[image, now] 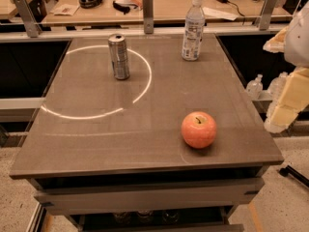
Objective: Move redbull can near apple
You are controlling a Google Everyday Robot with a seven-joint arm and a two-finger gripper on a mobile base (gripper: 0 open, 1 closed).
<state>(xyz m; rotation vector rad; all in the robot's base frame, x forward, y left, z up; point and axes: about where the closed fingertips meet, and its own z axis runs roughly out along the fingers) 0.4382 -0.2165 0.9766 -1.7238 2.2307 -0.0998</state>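
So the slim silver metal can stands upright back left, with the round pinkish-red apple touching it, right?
Not touching. The camera view shows the slim silver redbull can upright back left, but the round pinkish-red apple sits well apart at the table front right. The gripper hangs off the table's right edge.

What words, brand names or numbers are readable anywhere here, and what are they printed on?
No text here can be read.
On the can: faint dark markings, too blurred to read.
On the bottle: label print too small to read.
On the papers behind the table: unreadable.
On the apple: no sticker in view.
On the robot's hand, at the right edge beside the table: no lettering visible.
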